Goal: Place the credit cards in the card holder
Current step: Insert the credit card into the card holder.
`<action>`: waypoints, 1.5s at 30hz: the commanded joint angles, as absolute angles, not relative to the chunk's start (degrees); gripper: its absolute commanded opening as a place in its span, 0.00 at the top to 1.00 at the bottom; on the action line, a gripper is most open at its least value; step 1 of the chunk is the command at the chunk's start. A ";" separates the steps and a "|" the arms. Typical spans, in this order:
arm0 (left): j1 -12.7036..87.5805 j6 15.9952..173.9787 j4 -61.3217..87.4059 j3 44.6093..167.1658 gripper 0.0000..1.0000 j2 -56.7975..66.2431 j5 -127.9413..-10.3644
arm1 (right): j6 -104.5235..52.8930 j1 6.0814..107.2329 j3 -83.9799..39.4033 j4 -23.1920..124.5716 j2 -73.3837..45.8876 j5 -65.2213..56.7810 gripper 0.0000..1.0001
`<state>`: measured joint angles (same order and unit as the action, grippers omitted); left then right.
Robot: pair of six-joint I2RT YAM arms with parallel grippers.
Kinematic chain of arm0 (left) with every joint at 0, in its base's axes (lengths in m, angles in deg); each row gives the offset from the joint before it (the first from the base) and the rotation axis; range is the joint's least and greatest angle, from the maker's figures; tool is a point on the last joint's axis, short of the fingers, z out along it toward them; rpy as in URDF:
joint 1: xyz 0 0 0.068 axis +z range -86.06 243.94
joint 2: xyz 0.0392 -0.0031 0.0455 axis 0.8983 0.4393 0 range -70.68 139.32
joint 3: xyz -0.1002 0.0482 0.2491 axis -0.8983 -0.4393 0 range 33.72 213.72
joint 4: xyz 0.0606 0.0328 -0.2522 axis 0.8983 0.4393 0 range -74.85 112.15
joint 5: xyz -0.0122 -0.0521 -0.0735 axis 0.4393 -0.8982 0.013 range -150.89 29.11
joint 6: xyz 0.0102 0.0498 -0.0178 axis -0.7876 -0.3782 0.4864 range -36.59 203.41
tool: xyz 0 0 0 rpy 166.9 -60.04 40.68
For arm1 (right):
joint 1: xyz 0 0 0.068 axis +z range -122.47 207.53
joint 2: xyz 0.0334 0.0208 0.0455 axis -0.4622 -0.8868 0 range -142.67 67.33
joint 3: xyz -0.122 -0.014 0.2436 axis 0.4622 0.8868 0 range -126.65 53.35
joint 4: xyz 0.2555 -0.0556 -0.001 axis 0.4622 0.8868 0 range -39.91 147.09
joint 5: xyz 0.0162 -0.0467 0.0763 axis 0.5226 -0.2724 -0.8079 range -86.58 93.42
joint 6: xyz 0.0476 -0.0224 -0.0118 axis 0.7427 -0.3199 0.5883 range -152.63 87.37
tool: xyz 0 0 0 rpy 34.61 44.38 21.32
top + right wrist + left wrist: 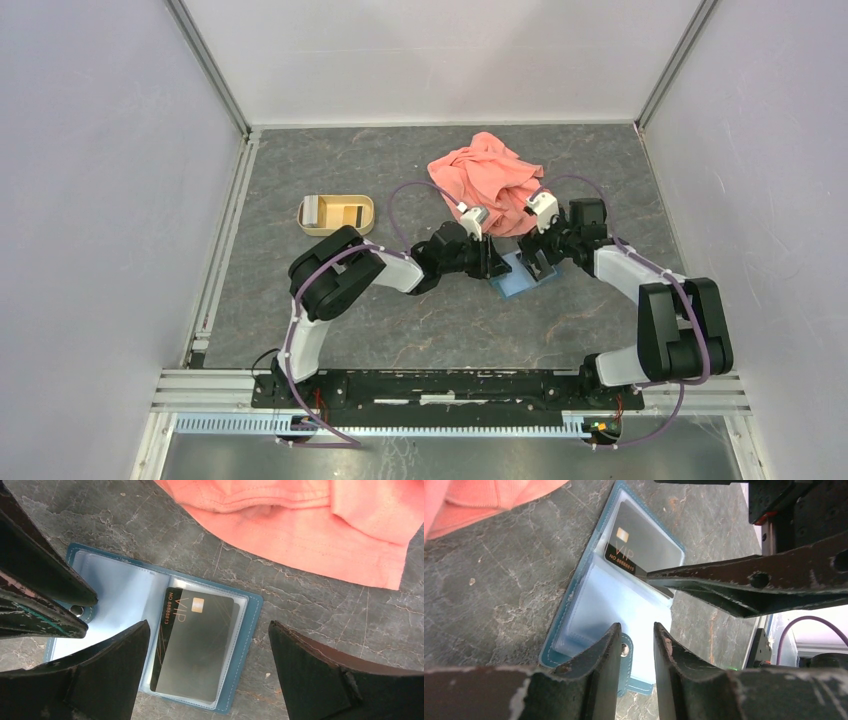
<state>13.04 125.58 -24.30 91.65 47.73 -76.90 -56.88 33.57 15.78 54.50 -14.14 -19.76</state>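
The teal card holder lies open on the grey stone-look table, just beside a salmon-pink cloth. A dark VIP card sits partway in its clear pocket. The right gripper hovers over the card, jaws spread wide. The left gripper shows only a narrow gap, over the snap tab.

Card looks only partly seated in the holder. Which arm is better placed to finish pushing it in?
Right, probably: the right tool hangs wide open straddling the card, askew in the card holder; the left tool sits at the snap end.
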 commanded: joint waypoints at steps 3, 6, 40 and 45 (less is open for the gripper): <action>12.69 125.46 -22.58 91.87 0.66 49.44 -74.57 | -56.71 33.39 13.81 54.19 -16.32 -20.50 0.06; 12.70 125.76 -21.98 90.72 0.68 49.30 -73.69 | -56.80 33.99 13.88 54.21 -17.55 -20.51 0.06; 12.94 123.47 -19.27 86.58 0.72 47.00 -74.17 | -49.16 34.97 14.92 49.98 -15.77 -15.05 0.08; 14.08 119.31 -13.46 88.28 0.71 45.66 -75.49 | -48.45 31.33 15.45 53.25 -14.59 -25.48 0.02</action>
